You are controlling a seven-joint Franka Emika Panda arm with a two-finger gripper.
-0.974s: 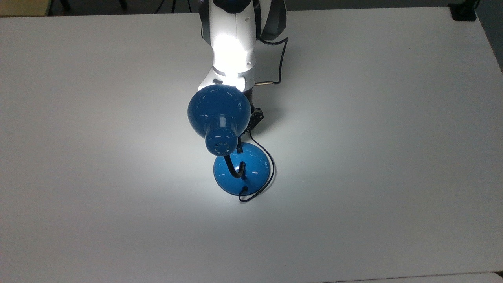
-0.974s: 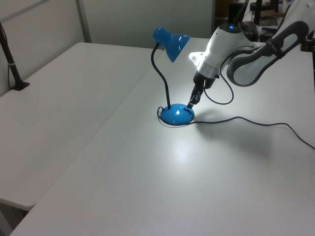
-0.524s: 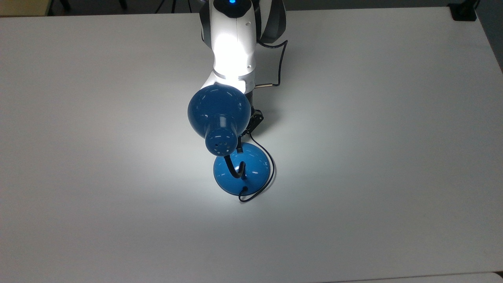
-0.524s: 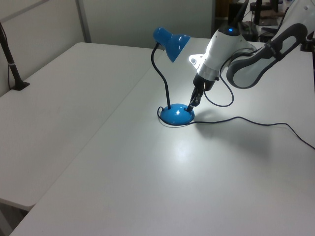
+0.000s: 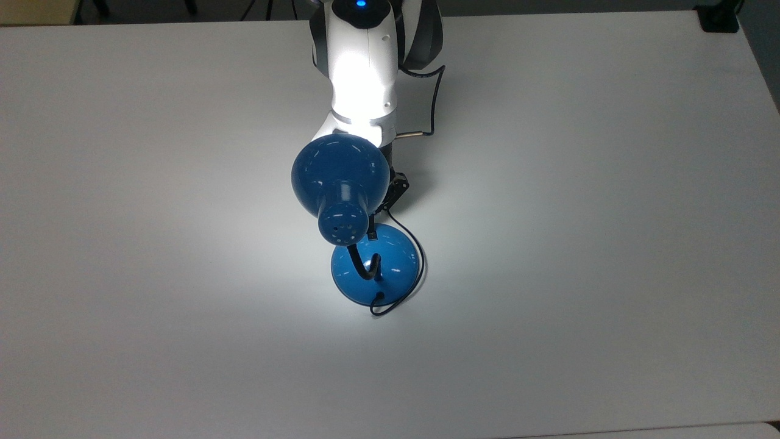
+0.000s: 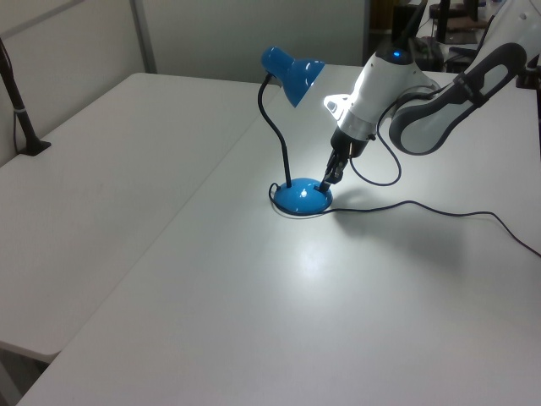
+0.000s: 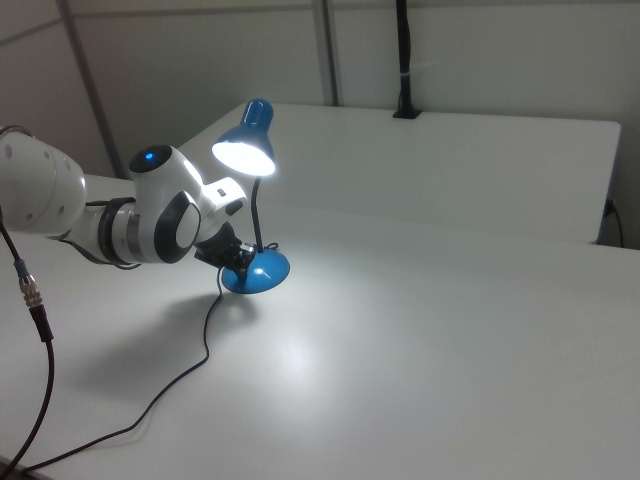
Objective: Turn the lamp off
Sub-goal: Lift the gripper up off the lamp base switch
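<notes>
1. Blue lamp (image 5: 341,183) is sitting mid-table (image 5: 609,244), lit as before, its base shifted slightly toward the left view's left.
2. I am pressing my gripper (image 6: 325,178) onto the base's rim by the switch, the arm lowered a little.
3. Jaws: shut.

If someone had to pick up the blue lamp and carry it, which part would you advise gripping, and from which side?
I would probably grip the lamp by the upright lower stretch of its black gooseneck, just above the domed base. It is thin enough for two fingers, while the base and shade are wide and glossy. Come in level from the left view's left, since the gripper and cord occupy the other side.
</notes>
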